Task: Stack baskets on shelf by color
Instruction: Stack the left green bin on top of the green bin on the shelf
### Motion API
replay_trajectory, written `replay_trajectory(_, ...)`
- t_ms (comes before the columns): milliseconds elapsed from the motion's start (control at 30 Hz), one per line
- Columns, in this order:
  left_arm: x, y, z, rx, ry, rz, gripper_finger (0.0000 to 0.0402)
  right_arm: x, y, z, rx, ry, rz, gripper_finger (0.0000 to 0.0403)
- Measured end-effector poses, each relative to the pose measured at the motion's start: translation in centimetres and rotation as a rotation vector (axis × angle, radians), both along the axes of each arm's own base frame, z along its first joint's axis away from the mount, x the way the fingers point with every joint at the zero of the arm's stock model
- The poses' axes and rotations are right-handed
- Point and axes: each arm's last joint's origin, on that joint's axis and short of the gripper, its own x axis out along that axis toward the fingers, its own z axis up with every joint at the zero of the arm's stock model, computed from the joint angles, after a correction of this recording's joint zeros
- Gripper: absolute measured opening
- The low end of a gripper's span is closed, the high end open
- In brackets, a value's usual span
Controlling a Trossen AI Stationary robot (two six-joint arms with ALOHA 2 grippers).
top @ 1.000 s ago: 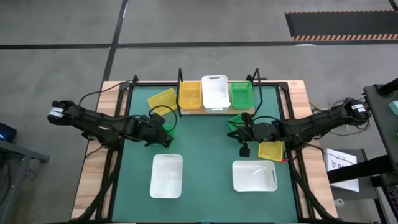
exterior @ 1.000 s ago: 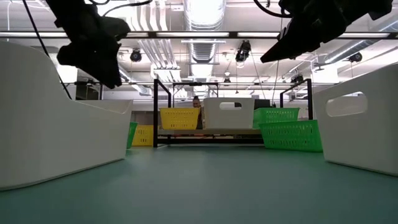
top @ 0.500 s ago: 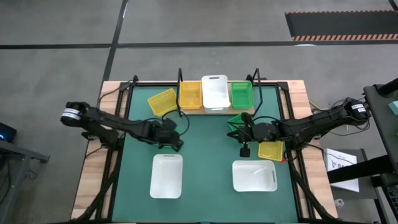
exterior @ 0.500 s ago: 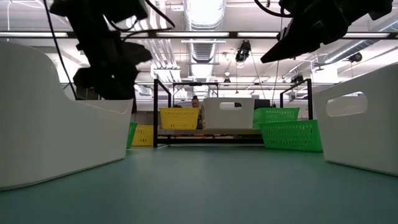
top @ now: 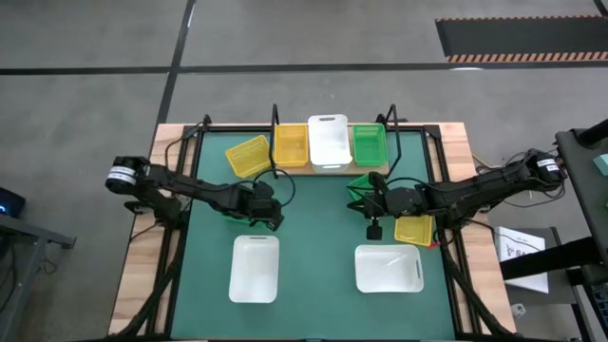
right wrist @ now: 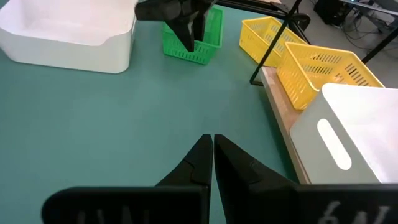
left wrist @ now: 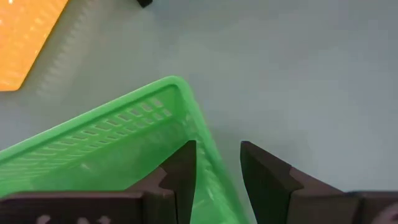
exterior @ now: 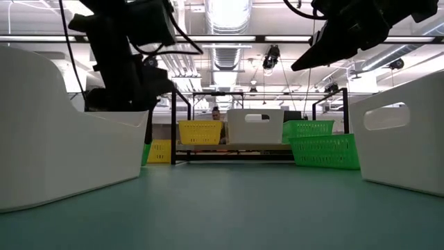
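1. Baskets first: the left gripper (left wrist: pixel 214 171) has its two fingers part-way apart, astride the wall of a green basket (left wrist: pixel 106 165) – one finger inside, one outside – on the green mat (top: pixel 313 223) left of centre.
2. The right gripper (right wrist: pixel 211 149) is fully closed on nothing, hovering over the mat's right half.
3. On the shelf (top: pixel 328 169) sit a yellow basket (top: pixel 291 144), a white basket (top: pixel 329 141) and another green one (top: pixel 370 143).
4. Two white baskets (top: pixel 255 268) lie near the front – well apart.
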Motion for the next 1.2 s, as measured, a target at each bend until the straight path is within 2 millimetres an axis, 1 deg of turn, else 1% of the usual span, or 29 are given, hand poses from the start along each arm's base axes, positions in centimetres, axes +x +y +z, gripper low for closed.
replay_trajectory(100,0.0,0.0,-0.3,0.003,0.019,-0.006,0.0105,0.0,0.0,0.0,0.001,0.000,0.000,0.0009)
replay_trajectory(167,0.0,0.0,-0.3,0.004,0.018,-0.008,0.0090,0.0,0.0,0.0,0.004,0.000,-0.002,0.0009)
replay_trajectory(333,0.2,-0.1,-0.1,-0.009,-0.008,-0.035,0.0015,0.0,0.0,-0.1,0.004,0.006,-0.003,0.0009)
replay_trajectory(367,0.3,-0.1,0.0,-0.013,-0.012,-0.043,0.0009,0.0,0.0,-0.1,0.005,0.009,-0.004,0.0009)
replay_trajectory(500,0.9,-0.6,0.3,-0.045,-0.040,-0.173,0.0010,-0.1,0.0,-0.1,0.006,0.015,-0.005,0.0009)
replay_trajectory(600,1.8,-1.4,0.9,-0.067,-0.101,-0.328,0.0010,-0.1,0.0,-0.2,0.007,0.016,-0.005,0.0009)
replay_trajectory(667,2.7,-2.0,1.6,-0.030,-0.179,-0.456,0.0010,-0.1,0.0,-0.2,0.007,0.018,-0.005,0.0009)
replay_trajectory(767,4.2,-2.5,2.8,0.062,-0.347,-0.595,0.0010,-0.1,0.0,-0.2,0.006,0.018,-0.005,0.0009)
replay_trajectory(833,4.9,-2.6,3.5,0.118,-0.431,-0.643,0.0010,-0.1,0.0,-0.2,0.009,0.017,-0.006,0.0010)
replay_trajectory(900,5.5,-2.7,3.6,0.150,-0.478,-0.664,0.0010,-0.1,0.0,-0.2,0.024,0.015,-0.015,0.0016)
replay_trajectory(1067,6.1,-2.8,2.2,0.142,-0.447,-0.702,0.0011,0.0,0.0,-0.2,0.069,0.011,-0.032,0.0054)
replay_trajectory(1200,6.6,-3.0,0.4,0.097,-0.407,-0.736,0.0029,0.0,0.0,-0.3,0.107,0.005,-0.053,0.0095)
